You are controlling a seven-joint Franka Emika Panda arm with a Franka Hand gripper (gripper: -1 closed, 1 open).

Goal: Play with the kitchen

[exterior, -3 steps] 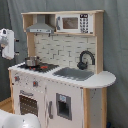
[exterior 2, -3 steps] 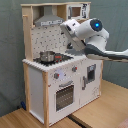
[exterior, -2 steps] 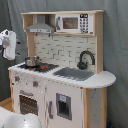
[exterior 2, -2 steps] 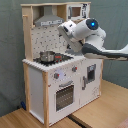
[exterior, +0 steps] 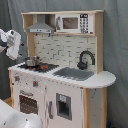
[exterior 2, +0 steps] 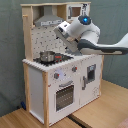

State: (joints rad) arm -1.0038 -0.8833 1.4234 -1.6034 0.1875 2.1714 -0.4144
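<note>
The kitchen (exterior: 65,85) is a tall white and light-wood toy unit with a grey hood (exterior: 41,25), a small microwave (exterior: 72,22), a black faucet (exterior: 86,59) and a sink (exterior: 75,74). A metal pot (exterior: 32,61) stands on the stovetop (exterior: 42,66), above the knobs (exterior: 35,83) and the oven door (exterior: 29,102). In the first exterior view my gripper (exterior: 10,44) hangs in the air off the kitchen's stove end. In the second exterior view my gripper (exterior 2: 62,29) is up and to the right of the pot (exterior 2: 47,56), in front of the tiled backsplash, touching nothing.
A grey curtain (exterior: 117,40) hangs behind the kitchen. In the second exterior view the unit stands on a wooden floor surface (exterior 2: 105,107), and my arm (exterior 2: 112,46) reaches in from the second exterior view's right. A white rounded body (exterior: 15,117) fills the first exterior view's lower left corner.
My gripper has drifted a little closer to the kitchen's stove end, to the first exterior view's right. Nothing on the kitchen has moved.
</note>
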